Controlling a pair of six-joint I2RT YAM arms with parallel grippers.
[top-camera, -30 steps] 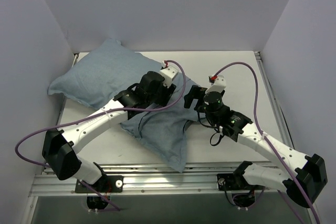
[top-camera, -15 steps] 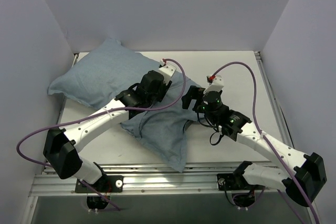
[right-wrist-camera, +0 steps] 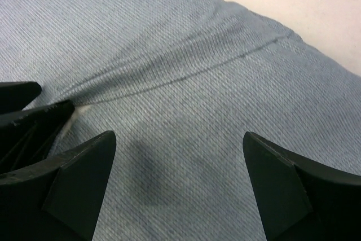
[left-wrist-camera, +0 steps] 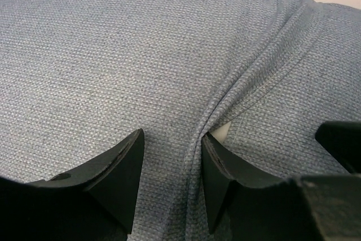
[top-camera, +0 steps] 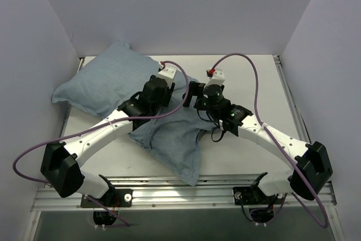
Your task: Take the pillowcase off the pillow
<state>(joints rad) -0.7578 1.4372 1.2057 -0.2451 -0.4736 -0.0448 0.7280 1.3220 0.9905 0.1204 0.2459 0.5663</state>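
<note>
The pillowcase (top-camera: 110, 80), light denim-blue side out, covers the pillow and lies from the far left corner to the near middle of the table. My left gripper (top-camera: 172, 92) rests on its middle. In the left wrist view the left gripper (left-wrist-camera: 172, 145) is open, its jaws astride a raised hem fold of the pillowcase (left-wrist-camera: 141, 55). A sliver of the white pillow (left-wrist-camera: 223, 131) shows in the slit by the right finger. My right gripper (top-camera: 194, 91) is just to the right, wide open over the pillowcase (right-wrist-camera: 197, 83) and holding nothing (right-wrist-camera: 177, 145). The pillow's white (right-wrist-camera: 76, 110) also peeks there.
White walls close in the table on the left, back and right. A bare strip of the table (top-camera: 248, 71) lies right of the fabric. The two grippers' fingers are very close together; the left gripper's fingers (right-wrist-camera: 28, 114) show at the left edge of the right wrist view.
Both grippers have moved up and to the left along the pillowcase. The right gripper has closed in on the left one. The fabric lies much as before.
</note>
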